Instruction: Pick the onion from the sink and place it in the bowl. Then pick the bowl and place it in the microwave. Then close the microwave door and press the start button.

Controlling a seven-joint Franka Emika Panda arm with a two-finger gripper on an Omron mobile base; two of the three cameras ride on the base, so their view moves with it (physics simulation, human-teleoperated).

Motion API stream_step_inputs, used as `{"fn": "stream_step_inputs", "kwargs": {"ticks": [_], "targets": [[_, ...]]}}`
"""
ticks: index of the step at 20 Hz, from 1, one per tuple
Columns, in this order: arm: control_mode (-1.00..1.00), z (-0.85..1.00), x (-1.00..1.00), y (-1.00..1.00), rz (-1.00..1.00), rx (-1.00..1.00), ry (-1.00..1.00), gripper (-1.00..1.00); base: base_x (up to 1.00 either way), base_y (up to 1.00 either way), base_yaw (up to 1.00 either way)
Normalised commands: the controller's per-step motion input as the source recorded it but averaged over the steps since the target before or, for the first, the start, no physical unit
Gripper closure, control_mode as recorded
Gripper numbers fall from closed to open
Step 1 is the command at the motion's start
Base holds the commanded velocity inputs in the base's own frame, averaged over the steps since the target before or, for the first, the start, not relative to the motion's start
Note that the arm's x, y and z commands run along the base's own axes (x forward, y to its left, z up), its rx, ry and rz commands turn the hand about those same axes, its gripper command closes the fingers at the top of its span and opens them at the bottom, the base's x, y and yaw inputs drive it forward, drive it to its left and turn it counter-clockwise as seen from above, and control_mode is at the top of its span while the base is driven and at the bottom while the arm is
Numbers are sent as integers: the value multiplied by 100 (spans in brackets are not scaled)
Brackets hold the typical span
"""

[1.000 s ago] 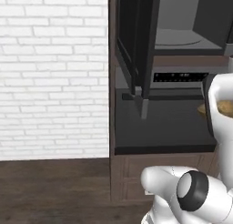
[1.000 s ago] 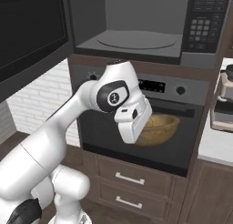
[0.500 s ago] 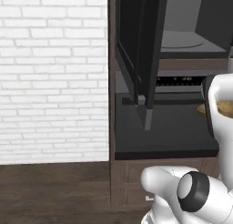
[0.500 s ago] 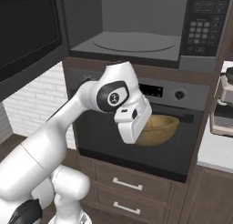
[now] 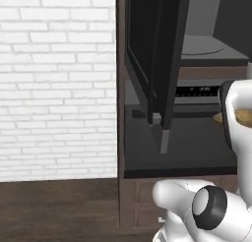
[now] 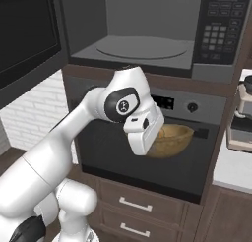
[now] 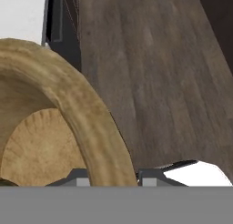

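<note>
My gripper (image 6: 156, 137) is shut on the rim of the tan wooden bowl (image 6: 173, 139), which hangs in front of the oven, just below the microwave (image 6: 142, 44) with its open pale cavity. In the hand view the bowl rim (image 7: 91, 123) runs between my gripper (image 7: 109, 178) jaws. A round tan shape, apparently the onion (image 7: 41, 150), lies inside the bowl. The microwave door (image 6: 27, 34) stands swung open to the left; in the left base view the microwave door (image 5: 157, 54) is edge-on. A sliver of the bowl (image 5: 219, 119) peeks past my arm. The sink is out of view.
The microwave keypad (image 6: 224, 27) sits right of the cavity. Below the bowl is the dark oven door (image 6: 108, 147), with drawers (image 6: 133, 206) underneath. A small appliance (image 6: 243, 118) stands on the counter at right. A white brick wall (image 5: 54, 83) lies left.
The whole picture has shifted, so the camera has moved: microwave and oven look larger and sit lower in frame. The bowl stays gripped and stands nearer the oven's control strip.
</note>
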Motion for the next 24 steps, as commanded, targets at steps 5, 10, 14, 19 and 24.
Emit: {"fn": "stream_step_inputs", "kwargs": {"ticks": [5,10,14,19,24], "targets": [[100,0,0,0,0,0,0,100,36,0,-1],[100,0,0,0,0,0,0,100,30,0,-1],[100,0,0,0,0,0,0,100,21,0,0],[100,0,0,0,0,0,0,100,6,0,0],[-100,46,-53,8,1,10,-19,100,0,0,0]]}}
